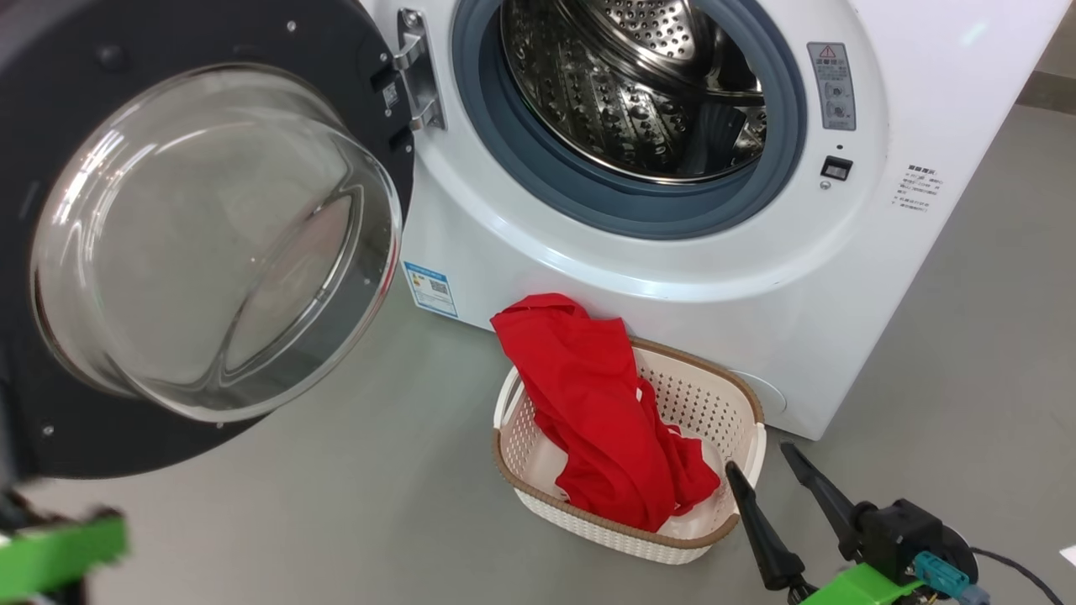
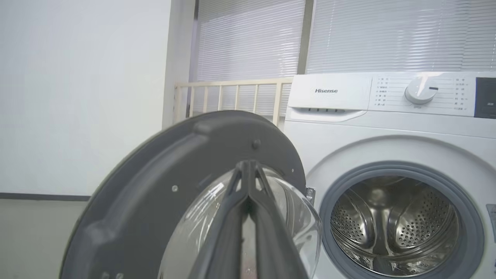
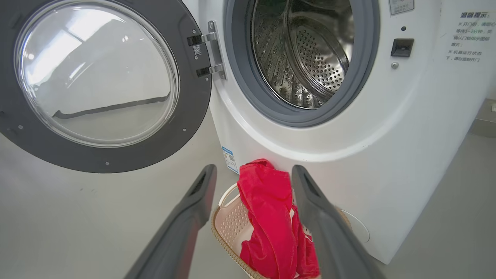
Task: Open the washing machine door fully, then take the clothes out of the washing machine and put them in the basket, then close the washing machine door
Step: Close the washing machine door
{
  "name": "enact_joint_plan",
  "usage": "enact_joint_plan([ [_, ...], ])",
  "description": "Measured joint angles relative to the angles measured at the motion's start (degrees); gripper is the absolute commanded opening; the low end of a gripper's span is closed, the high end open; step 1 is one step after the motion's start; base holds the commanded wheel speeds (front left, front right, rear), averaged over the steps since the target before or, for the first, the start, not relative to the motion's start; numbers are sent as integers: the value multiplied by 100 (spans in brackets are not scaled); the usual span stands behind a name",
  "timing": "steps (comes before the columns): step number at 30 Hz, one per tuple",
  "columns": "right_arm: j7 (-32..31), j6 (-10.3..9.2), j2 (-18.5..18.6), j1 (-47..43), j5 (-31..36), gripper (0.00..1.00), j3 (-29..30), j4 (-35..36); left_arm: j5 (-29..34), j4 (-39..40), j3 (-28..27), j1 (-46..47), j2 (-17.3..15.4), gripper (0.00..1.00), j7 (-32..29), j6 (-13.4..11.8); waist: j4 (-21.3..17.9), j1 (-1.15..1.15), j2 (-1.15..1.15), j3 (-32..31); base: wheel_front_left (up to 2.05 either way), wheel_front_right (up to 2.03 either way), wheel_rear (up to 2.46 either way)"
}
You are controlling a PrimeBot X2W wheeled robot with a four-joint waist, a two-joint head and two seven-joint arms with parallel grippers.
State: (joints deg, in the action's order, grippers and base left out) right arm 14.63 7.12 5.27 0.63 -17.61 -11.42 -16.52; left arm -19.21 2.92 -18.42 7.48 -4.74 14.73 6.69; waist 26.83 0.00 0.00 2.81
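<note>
washing machine door cropped left, basket floor mostly hidden under clothes

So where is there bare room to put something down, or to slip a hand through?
Bare floor lies between the open door and the basket, and right of the washing machine. The drum mouth is open too. Crowded: the basket, heaped with red clothes, right pincer beside it.
</note>
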Motion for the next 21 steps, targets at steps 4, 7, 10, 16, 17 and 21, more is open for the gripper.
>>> enact_joint_plan([
  [4, 0, 0, -66, -163, 82, 100, 205, 98, -111, -63, -427, 893, -570, 0, 1, 43, -17, 0, 0, 48, 0, 0, 0],
  [7, 0, 0, -125, -159, 129, 100, 261, 158, -458, -342, -728, 1556, -1157, 0, 7, 48, -54, 0, 0, 122, 0, 0, 0],
  [10, 0, 0, -159, -134, 172, 100, 309, 182, -771, -757, -1021, 2140, -1697, 0, 8, 48, -122, 0, 0, 243, 0, 0, 0],
  [16, 0, 0, -159, -4, 213, 100, 387, 203, -1726, -2516, -1162, 3047, -2292, 0, -221, 48, -224, 0, 0, 459, 0, 0, 0],
  [17, 0, 0, -160, -4, 214, 100, 401, 205, -1974, -2915, -1195, 3179, -2335, 0, -379, 48, -230, 0, 0, 485, 0, 0, 0],
  [21, 0, 0, -168, -4, 214, 100, 414, 202, -2450, -4245, -1080, 3570, -2705, 0, -1206, 48, -232, 0, 0, 542, 0, 0, 0],
])
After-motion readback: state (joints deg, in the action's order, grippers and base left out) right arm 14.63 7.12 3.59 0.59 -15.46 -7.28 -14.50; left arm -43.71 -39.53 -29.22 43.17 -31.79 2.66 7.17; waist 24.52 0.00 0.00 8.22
